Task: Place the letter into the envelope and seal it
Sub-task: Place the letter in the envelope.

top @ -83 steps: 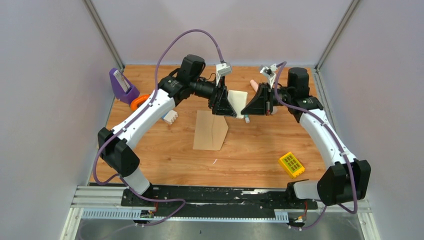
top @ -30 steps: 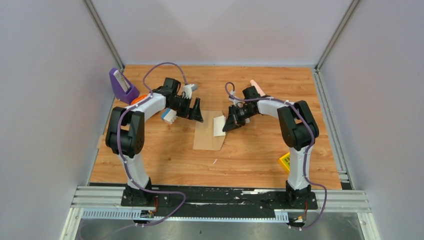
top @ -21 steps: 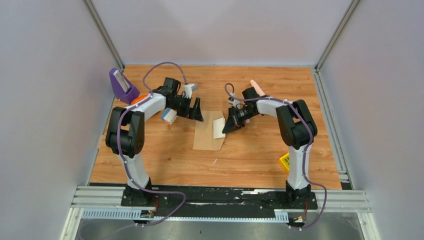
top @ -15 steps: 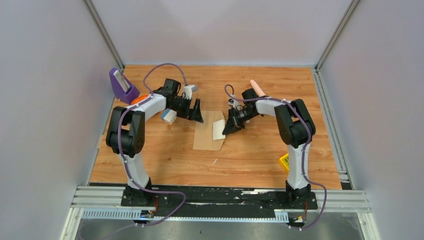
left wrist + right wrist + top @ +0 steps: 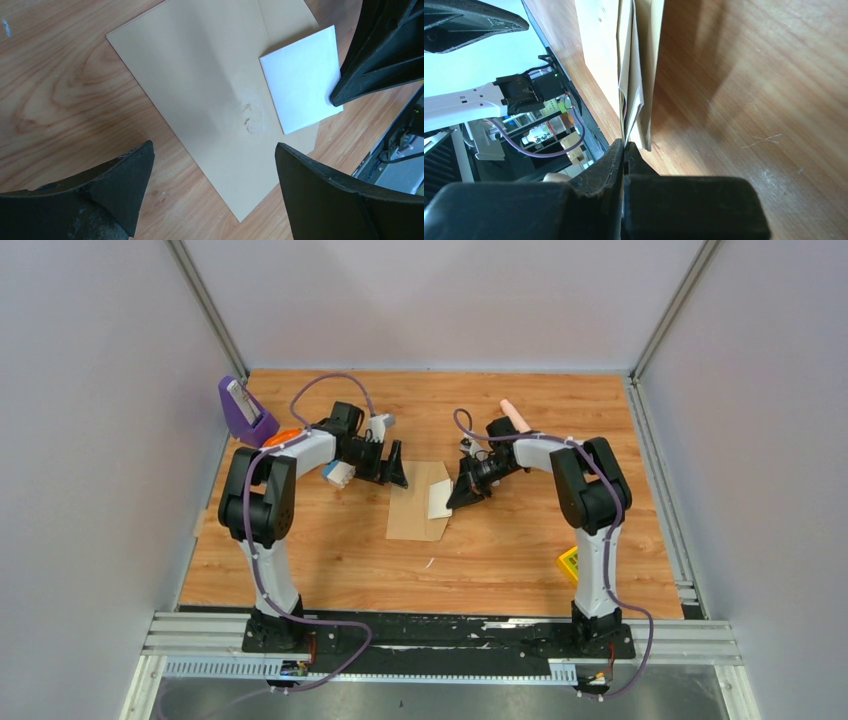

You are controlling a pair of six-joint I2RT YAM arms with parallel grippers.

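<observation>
The letter point(image 5: 438, 498) lies mid-frame in the top view, on the right part of the envelope point(image 5: 413, 518) and overhanging its right edge. The envelope rests flat on the wooden table point(image 5: 500, 550). The right gripper point(image 5: 456, 500) is closed, pinching the letter's right edge low over the wood. The left gripper point(image 5: 397, 470) hangs spread wide at the envelope's upper left, holding nothing. Pale grey walls point(image 5: 100, 390) enclose the table on three sides, and a metal rail point(image 5: 450, 640) crosses the bottom of the frame. At upper left stand a purple holder point(image 5: 243, 412) and an orange object point(image 5: 282, 438). A yellow block point(image 5: 570, 562) sits at lower right.
</observation>
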